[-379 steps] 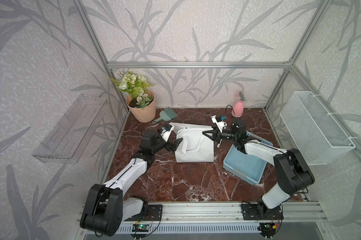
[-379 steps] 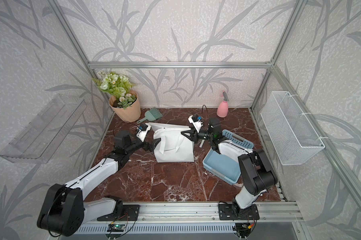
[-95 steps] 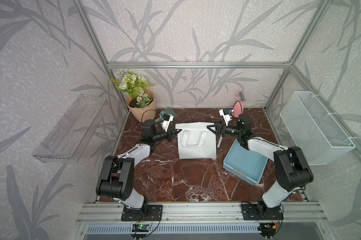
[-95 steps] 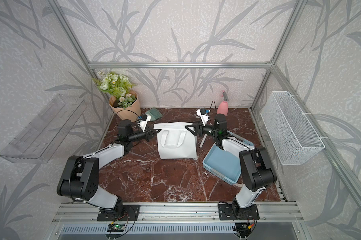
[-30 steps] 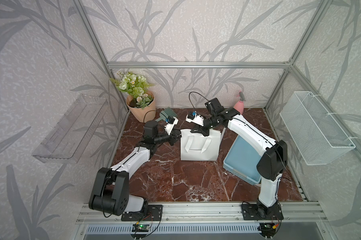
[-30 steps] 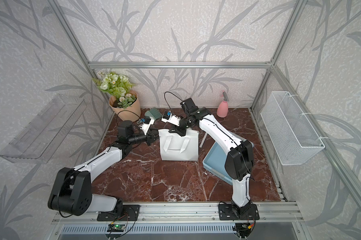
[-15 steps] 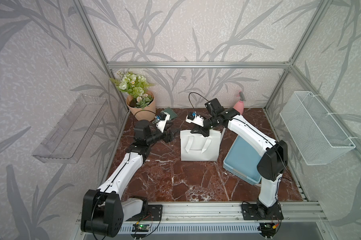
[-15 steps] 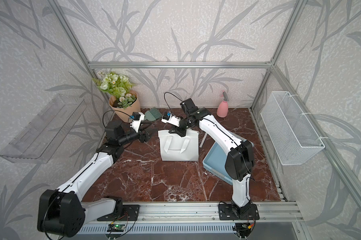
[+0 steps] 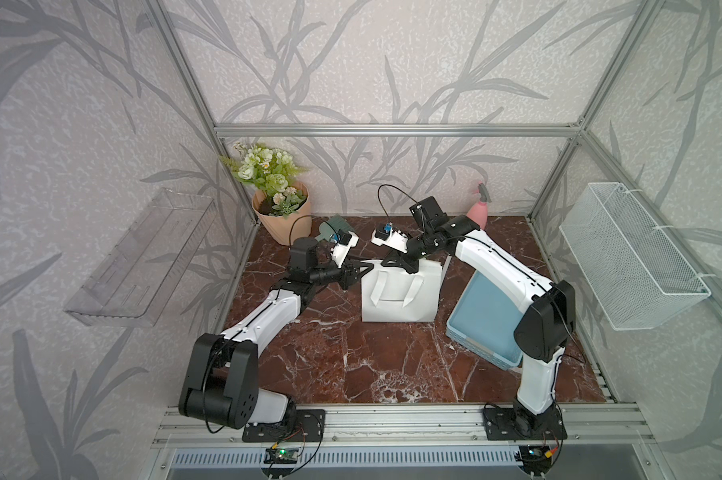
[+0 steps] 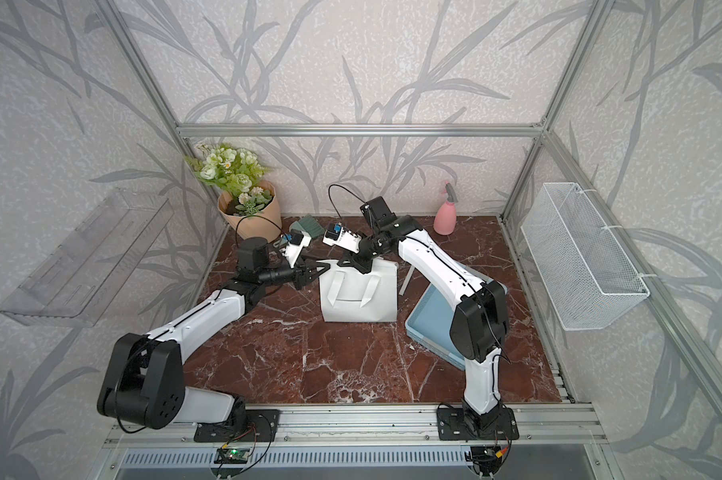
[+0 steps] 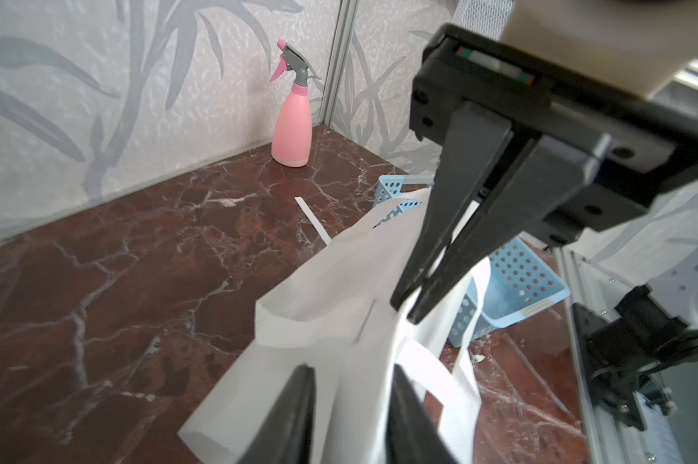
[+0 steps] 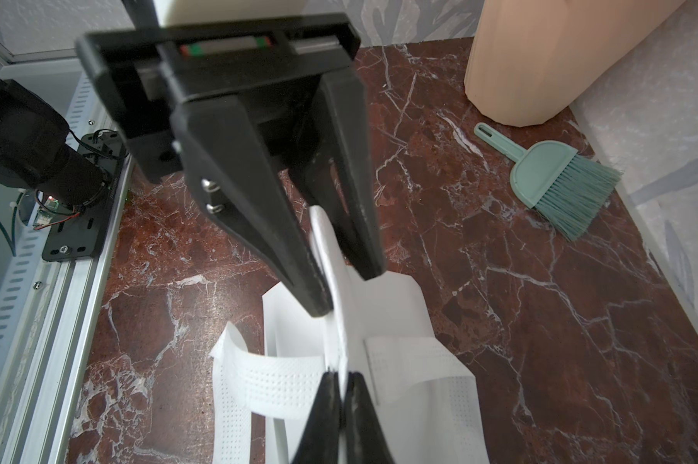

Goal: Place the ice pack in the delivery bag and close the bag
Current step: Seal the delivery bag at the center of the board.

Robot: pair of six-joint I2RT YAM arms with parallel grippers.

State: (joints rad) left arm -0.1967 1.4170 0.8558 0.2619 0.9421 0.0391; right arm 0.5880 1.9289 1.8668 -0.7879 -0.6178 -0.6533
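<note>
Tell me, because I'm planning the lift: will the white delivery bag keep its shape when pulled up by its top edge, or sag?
Probably floppy: the delivery bag creases where the right claw pinches it. Likely light: it looks flat, its handles drooping. It may slide on the polished tabletop.

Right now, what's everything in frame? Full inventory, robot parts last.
delivery bag: 1, white, mid-table, between the grippers
ice pack: 0, none in view
tray: 1, blue, on the table right of the bag
spray bottle: 1, pink with grey trigger, back right of the table
flower pot: 1, peach with green-white flowers, back left corner
hand brush: 1, teal, on the table beside the pot
strip: 1, white, flat on the table behind the bag
shelf: 1, clear plastic, left wall
wire basket: 1, white, right wall
table: 1, red-brown marble
left gripper: 1, black, jaws apart around the bag's top edge
right gripper: 1, black, shut on the bag's top edge
</note>
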